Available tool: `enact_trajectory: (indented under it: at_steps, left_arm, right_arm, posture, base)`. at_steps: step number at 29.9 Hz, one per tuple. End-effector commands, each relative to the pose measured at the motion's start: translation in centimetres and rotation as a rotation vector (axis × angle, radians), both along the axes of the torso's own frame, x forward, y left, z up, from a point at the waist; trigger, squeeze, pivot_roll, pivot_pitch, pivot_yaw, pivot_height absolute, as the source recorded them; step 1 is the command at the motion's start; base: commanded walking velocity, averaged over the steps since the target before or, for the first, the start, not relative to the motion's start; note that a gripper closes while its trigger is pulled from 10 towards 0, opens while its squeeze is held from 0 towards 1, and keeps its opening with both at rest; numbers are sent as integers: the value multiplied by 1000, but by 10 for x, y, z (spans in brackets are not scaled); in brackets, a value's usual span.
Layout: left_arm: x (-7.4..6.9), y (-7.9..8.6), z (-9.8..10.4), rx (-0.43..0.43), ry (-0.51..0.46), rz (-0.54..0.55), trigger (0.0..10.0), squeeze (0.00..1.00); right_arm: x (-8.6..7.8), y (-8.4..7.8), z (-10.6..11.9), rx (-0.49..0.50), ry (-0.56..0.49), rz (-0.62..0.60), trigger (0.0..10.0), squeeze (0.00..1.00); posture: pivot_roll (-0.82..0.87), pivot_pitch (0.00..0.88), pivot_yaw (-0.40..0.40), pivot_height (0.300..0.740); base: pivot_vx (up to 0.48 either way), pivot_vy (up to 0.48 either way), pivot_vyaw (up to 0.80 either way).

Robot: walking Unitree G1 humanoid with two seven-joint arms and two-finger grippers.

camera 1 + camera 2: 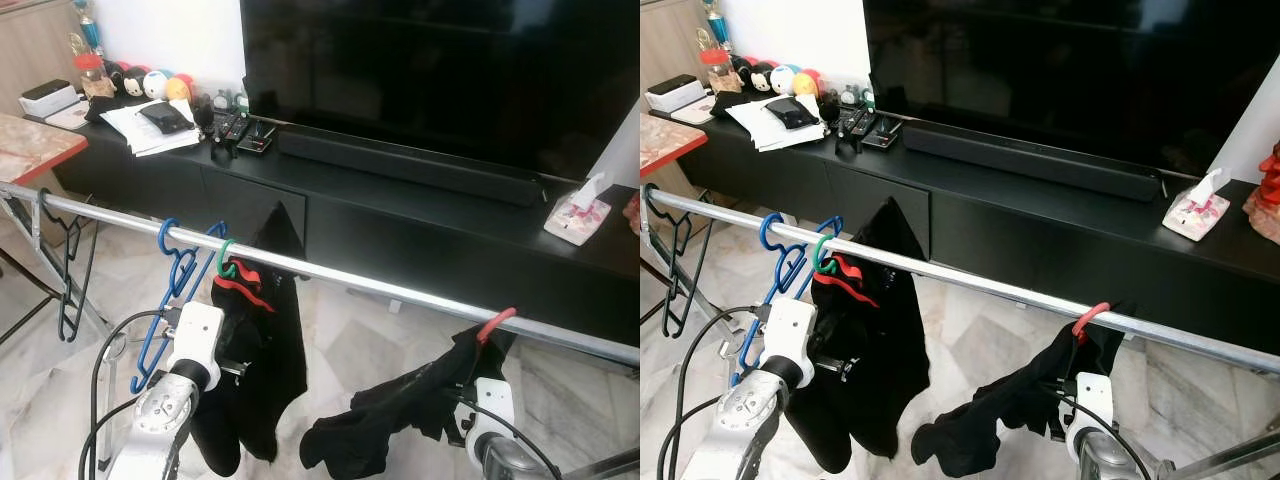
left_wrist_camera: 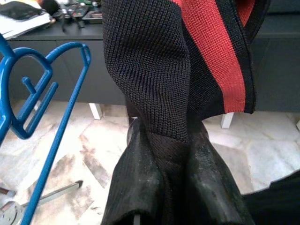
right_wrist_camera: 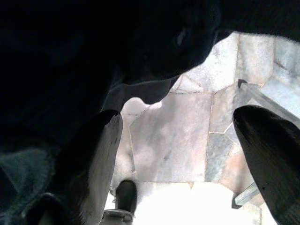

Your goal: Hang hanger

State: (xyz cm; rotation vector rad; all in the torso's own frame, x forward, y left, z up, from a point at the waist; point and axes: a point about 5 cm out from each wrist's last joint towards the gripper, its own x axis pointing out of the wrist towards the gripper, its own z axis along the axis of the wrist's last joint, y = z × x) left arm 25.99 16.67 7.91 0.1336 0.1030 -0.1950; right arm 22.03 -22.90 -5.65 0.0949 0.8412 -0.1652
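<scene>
A silver rail [image 1: 400, 285] crosses in front of me. A green hanger [image 1: 226, 258] hooks over it and carries a black garment with a red stripe [image 1: 265, 340]. My left gripper [image 2: 166, 136] is shut on a fold of that garment below the rail. Farther right, a red hanger [image 1: 495, 323] hooks on the rail with a second black garment [image 1: 390, 415] hanging crumpled from it. My right gripper [image 3: 178, 117] is open under this cloth, which lies against one finger [image 3: 101, 154]; the other finger [image 3: 274, 154] is bare.
A blue hanger [image 1: 170, 290] and a black hanger [image 1: 70, 270] hang empty on the rail's left part. Behind stands a low black TV console [image 1: 420, 230] with a TV [image 1: 440, 70], soundbar [image 1: 400, 165], tissue box [image 1: 578, 215] and papers [image 1: 150, 125]. Marble floor [image 1: 350, 340] lies below.
</scene>
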Motion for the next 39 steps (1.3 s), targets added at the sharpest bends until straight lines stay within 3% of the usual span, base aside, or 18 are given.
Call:
enact_trajectory:
  at_steps: [1,4,7,10,14,17,24,33,39]
  left_arm:
    - [1,-6,20,-24,-110,-6,10000,0]
    - [-1,-9,25,-35,-147,-8,10000,0]
    - [0,-14,41,-23,-257,-20,10000,0]
    - [1,-15,46,-12,-276,-22,10000,0]
    - [-3,-16,45,-2,-260,-20,10000,0]
    - [-20,-19,29,22,-182,-54,10000,0]
    - [-39,-5,-3,22,-52,10,10000,0]
    - [-33,-14,-12,14,-14,-12,10000,0]
    - [-23,-5,-8,25,-40,5,10000,0]
  right_arm:
    - [-2,-7,1,-7,-5,-32,10000,0]
    - [-4,-7,0,-5,-5,-38,10000,0]
    - [-6,-7,-2,-3,0,-39,10000,0]
    - [-7,-6,-3,-4,7,-33,10000,0]
    - [-10,-7,-4,-7,18,-29,10000,0]
    - [-14,-10,-5,-16,29,0,10000,0]
    - [-18,-12,-7,-21,37,30,10000,0]
    - [-23,-14,-9,-27,61,21,10000,0]
    - [-19,-12,-8,-22,49,22,10000,0]
  posture:
    - [37,0,-38,716]
    - [27,0,-27,716]
    - [32,0,-34,716]
    - [34,0,-36,716]
    - [32,0,-40,716]
    - [56,0,-60,716]
    - [23,0,-49,716]
    - [44,0,-46,716]
    - [31,0,-38,716]
  base:
    - [0,0,0]
    - [0,0,0]
    - [0,0,0]
    - [0,0,0]
    - [0,0,0]
    - [0,0,0]
    - [0,0,0]
    - [0,0,0]
    - [0,0,0]
